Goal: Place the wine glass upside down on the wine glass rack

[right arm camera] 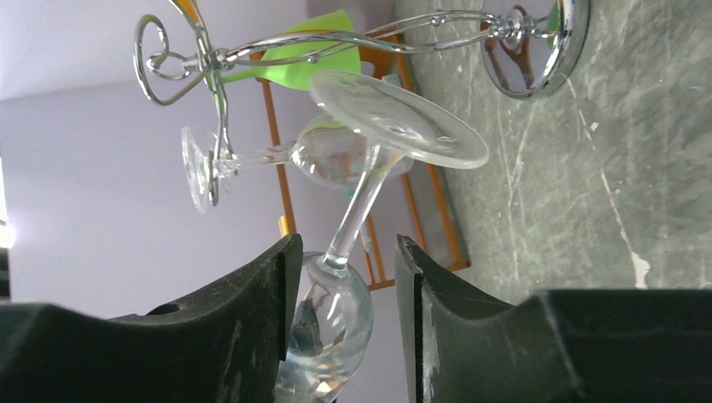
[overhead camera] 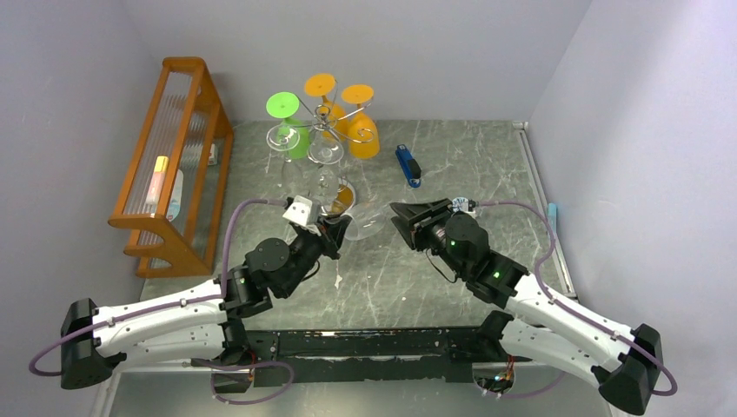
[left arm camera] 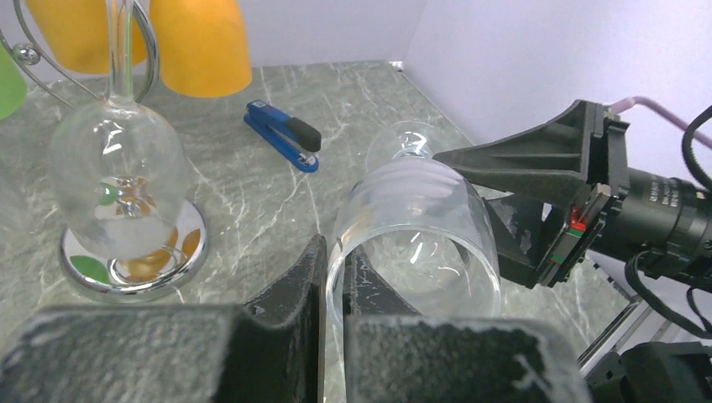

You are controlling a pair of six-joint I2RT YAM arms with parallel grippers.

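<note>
My left gripper [overhead camera: 341, 228] [left arm camera: 336, 252] is shut on the rim of a clear wine glass [overhead camera: 369, 221] [left arm camera: 411, 218], one finger inside the bowl and one outside. The glass lies tilted, its foot [right arm camera: 399, 117] pointing away from the left gripper. My right gripper [overhead camera: 398, 217] [right arm camera: 348, 252] is open, with the glass's bowl [right arm camera: 332, 327] and lower stem between its fingers. The chrome wine glass rack [overhead camera: 335, 117] [right arm camera: 210, 59] stands behind, with its mirrored base [left arm camera: 134, 264] on the table. Another clear glass [left arm camera: 117, 168] hangs upside down on it.
Green [overhead camera: 291, 122] and orange [overhead camera: 361, 122] glasses hang on the rack. An orange wooden shelf [overhead camera: 174, 165] stands at the left. A blue stapler [overhead camera: 408, 165] [left arm camera: 284, 134] lies right of the rack. Walls enclose the table on three sides.
</note>
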